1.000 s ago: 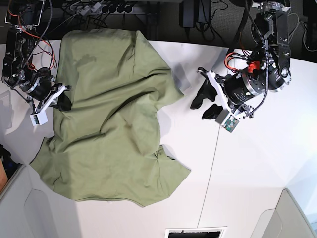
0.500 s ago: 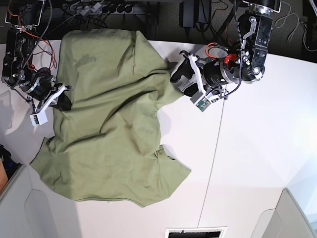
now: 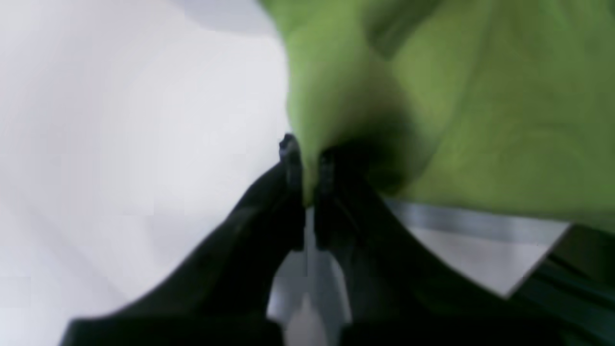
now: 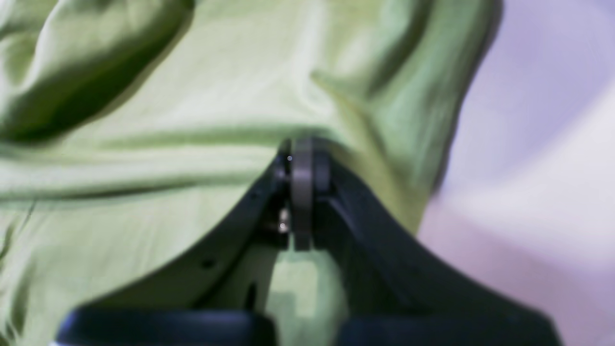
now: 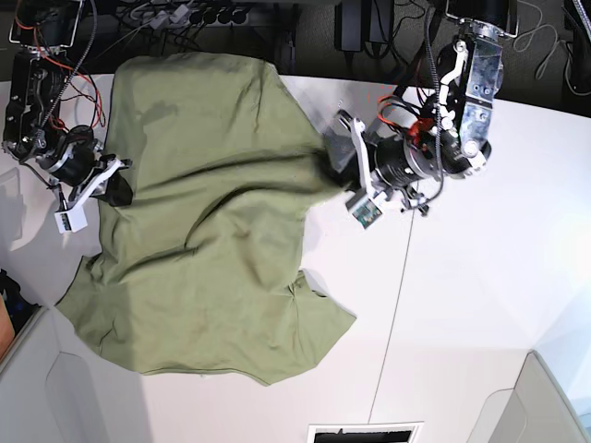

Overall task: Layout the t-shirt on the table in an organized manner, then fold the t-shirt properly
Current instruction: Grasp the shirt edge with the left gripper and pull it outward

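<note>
The olive t-shirt point(image 5: 203, 212) lies crumpled over the left half of the white table point(image 5: 480, 305). On the right of the base view, my left gripper point(image 5: 331, 164) is at the shirt's right edge. The left wrist view shows this gripper point(image 3: 307, 166) shut, with a pinch of the green cloth point(image 3: 480, 120) between its tips. My right gripper point(image 5: 118, 189) is at the shirt's left edge. In the right wrist view it point(image 4: 301, 154) is shut, and the shirt's folds point(image 4: 192, 120) gather at its tips.
A thin dark seam point(image 5: 392, 314) crosses the tabletop right of the shirt. Cables and a power strip point(image 5: 185, 14) run behind the far edge. A dark slot point(image 5: 365, 434) sits at the near edge. Grey panels stand at the lower left point(image 5: 37, 388) and lower right point(image 5: 554, 406) corners.
My left gripper, open over bare table a second ago, moved left to the shirt's right edge and closed on the cloth. The right arm has not moved.
</note>
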`<action>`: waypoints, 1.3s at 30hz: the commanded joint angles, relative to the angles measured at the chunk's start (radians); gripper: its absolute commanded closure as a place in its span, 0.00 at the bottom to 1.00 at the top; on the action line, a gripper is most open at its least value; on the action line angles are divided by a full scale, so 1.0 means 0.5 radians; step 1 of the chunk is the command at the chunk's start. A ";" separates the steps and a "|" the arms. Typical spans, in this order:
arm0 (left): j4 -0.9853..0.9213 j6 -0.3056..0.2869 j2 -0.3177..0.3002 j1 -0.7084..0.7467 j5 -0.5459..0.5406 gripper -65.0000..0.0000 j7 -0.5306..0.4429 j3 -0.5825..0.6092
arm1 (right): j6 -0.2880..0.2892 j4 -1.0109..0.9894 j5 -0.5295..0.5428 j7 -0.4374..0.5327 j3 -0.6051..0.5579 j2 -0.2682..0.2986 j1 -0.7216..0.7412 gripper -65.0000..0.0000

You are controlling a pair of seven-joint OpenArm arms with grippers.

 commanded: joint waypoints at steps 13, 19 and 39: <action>0.615 -0.027 -0.490 0.100 -0.395 1.00 0.174 -0.256 | -0.056 -0.002 -0.096 -0.098 0.009 0.027 -0.006 1.00; 0.687 -0.013 -0.480 0.132 -0.507 0.49 0.083 -0.256 | -0.056 -0.002 -0.097 -0.099 0.009 0.021 -0.003 1.00; 0.233 -0.008 -0.381 0.162 -0.719 0.53 0.004 -0.255 | -0.056 0.126 0.084 -0.100 0.050 0.027 -0.002 1.00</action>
